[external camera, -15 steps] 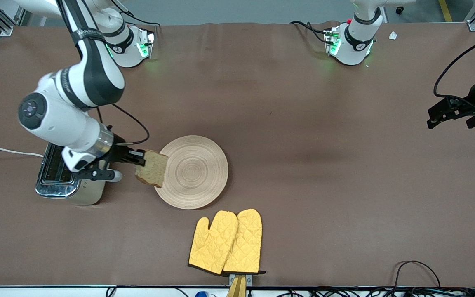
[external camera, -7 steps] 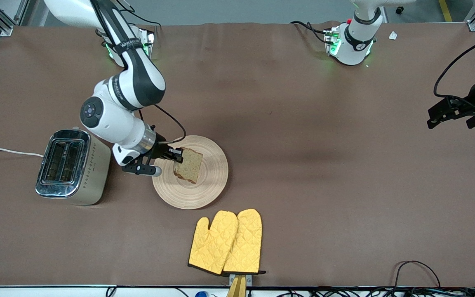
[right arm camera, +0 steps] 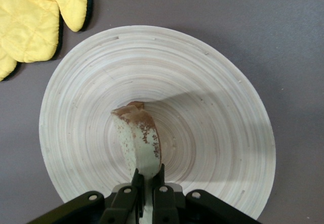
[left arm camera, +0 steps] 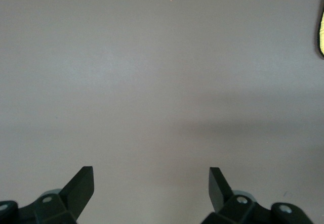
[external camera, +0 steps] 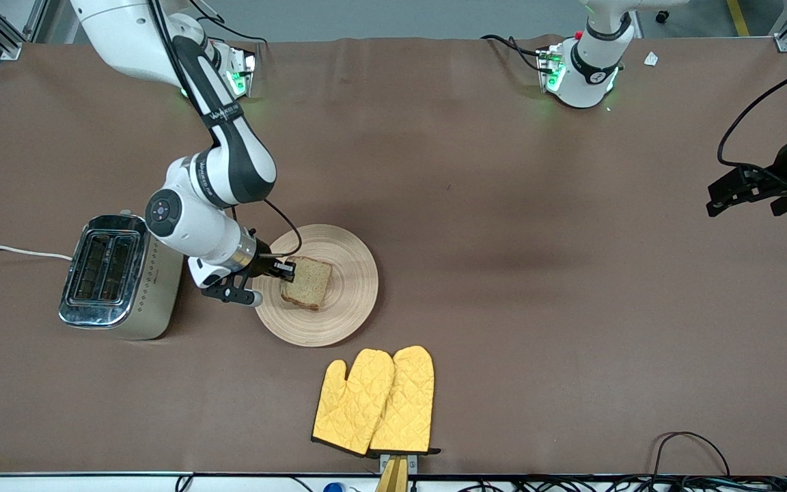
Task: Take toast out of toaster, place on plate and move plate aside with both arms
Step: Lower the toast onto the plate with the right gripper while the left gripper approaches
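Note:
The toast (external camera: 307, 282) is a brown speckled slice held low over the round tan wooden plate (external camera: 349, 301). My right gripper (external camera: 287, 270) is shut on the toast's edge over the plate's side toward the right arm's end. In the right wrist view the toast (right arm camera: 139, 138) shows edge-on between the closed fingers (right arm camera: 137, 181), above the plate (right arm camera: 212, 113). I cannot tell whether the toast touches the plate. My left gripper (external camera: 714, 197) is open and empty, waiting at the left arm's end of the table; its fingers (left arm camera: 81, 183) stand wide apart over bare brown table.
A silver two-slot toaster (external camera: 117, 277) stands beside the plate, toward the right arm's end. A pair of yellow quilted oven mitts (external camera: 376, 400) lies nearer the front camera than the plate, also in the right wrist view (right arm camera: 35, 19). Cables lie at the table's near edge (external camera: 691, 444).
My right gripper has carried the toast from beside the toaster over onto the plate and lowered it, tilting it flatter. The left arm has barely moved.

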Available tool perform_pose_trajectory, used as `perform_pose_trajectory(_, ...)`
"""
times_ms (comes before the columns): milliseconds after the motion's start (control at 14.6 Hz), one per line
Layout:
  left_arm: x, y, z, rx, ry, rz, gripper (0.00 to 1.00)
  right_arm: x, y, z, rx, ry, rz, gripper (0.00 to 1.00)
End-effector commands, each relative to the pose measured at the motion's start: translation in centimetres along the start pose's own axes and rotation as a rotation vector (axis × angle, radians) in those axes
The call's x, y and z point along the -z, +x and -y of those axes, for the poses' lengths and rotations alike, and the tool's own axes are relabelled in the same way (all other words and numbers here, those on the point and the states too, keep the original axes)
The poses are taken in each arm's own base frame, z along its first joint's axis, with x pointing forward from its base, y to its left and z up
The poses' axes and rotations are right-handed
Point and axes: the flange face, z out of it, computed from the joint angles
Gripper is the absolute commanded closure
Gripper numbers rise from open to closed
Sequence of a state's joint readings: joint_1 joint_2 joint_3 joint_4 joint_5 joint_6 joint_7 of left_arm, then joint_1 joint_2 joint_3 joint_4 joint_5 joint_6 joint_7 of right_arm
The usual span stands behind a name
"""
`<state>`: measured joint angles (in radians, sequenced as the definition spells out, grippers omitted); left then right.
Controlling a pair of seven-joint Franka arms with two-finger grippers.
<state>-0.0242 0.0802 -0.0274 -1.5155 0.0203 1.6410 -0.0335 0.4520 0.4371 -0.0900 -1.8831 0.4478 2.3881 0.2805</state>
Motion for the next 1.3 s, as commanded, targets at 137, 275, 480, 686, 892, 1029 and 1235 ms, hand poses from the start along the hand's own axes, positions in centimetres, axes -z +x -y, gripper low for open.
perform_pose_trajectory(137,-2.5,0.1,-3.2,-0.043,-0.041,0.1,0.0,-1.7,0.4,-3.1,0.035,-0.001,-0.012,1.0)
perform_pose_trajectory(275,-5.1,0.8,-4.9,-0.044,-0.17,0.154,0.0,-1.8,0.8,-4.4,0.039,-0.005,-0.009,1.0)
perform_pose_trajectory(480,-9.5,2.2,-8.6,-0.037,-0.318,0.23,0.0,-2.1,0.6,-4.9,0.051,-0.011,0.0,1.0)
perform_pose_trajectory(686,-14.9,4.0,-12.1,-0.021,-0.445,0.266,0.0,-1.7,1.5,-6.3,0.063,-0.011,-0.008,1.0)
perform_pose_trajectory(892,-21.0,5.8,-15.3,0.041,-0.575,0.281,0.0,-2.4,0.9,-7.3,0.052,-0.023,0.016,0.99)
perform_pose_trajectory(1029,-23.8,6.2,-18.6,0.052,-0.63,0.275,0.0,-2.4,1.1,-8.2,0.037,-0.026,0.022,0.99)
perform_pose_trajectory(1235,-29.4,5.8,-24.5,0.113,-0.736,0.293,0.0,-2.6,0.9,-8.2,0.031,-0.028,0.032,0.98)
